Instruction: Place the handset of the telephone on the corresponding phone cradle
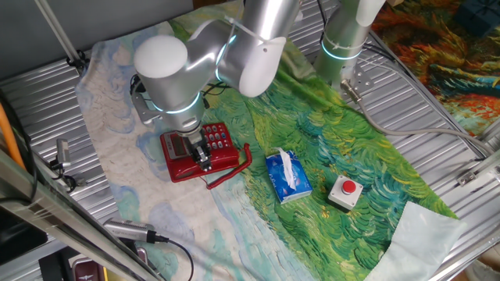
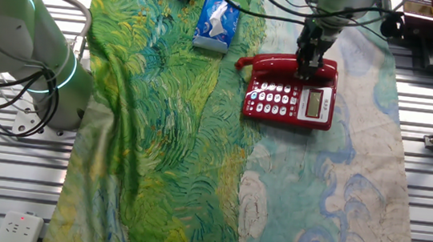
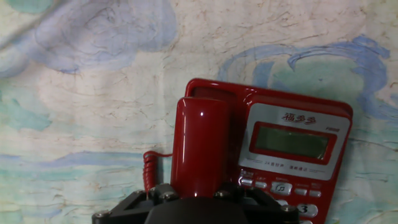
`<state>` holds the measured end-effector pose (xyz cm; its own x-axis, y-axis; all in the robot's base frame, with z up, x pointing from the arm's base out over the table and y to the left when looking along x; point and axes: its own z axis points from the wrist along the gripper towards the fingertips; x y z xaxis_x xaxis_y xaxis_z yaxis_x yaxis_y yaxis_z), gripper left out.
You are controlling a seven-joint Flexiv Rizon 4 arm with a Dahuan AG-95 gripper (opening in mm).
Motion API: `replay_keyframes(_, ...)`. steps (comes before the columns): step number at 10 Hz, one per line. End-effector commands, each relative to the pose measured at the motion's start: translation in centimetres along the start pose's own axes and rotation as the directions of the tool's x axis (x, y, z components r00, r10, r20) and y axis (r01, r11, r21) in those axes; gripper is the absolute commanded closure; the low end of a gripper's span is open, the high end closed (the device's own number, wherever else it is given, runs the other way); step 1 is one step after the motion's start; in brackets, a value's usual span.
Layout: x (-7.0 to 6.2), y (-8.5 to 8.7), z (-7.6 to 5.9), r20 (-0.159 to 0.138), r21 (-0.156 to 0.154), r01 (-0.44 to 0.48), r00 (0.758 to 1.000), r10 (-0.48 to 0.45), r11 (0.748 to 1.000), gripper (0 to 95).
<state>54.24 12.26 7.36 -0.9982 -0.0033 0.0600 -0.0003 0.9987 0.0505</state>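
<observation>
red handset (image 3: 200, 146) between the jaws, over phone cradle (image 3: 214, 92)

blue tissue pack (image 1: 287, 176) and small grey box with red button (image 1: 345, 192) near each other on green-blue painted cloth (image 1: 351, 148) over ribbed metal bench (image 1: 437, 117)

One telephone (image 2: 290, 92), on the cloth (image 2: 165, 148), with one handset (image 3: 200, 144) and one display (image 2: 313, 104). One blue tissue pack (image 1: 287, 176). One grey box (image 1: 344, 192) bearing one red button. One painted cloth over one counter (image 1: 445, 156). One arm (image 1: 234, 55), one tool (image 2: 310, 58).
</observation>
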Motion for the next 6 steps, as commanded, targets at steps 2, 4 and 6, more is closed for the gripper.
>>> replay_keyframes(2,-0.53,0.03,-0.32,-0.004,-0.002,0.015,1.0,-0.015,1.0,95.0)
replay_keyframes(4,-0.38,0.02,-0.24,-0.007,0.0,0.021,1.0,-0.021,1.0,95.0)
replay_keyframes(6,0.11,-0.03,0.18,-0.01,0.006,0.028,1.0,-0.028,1.0,95.0)
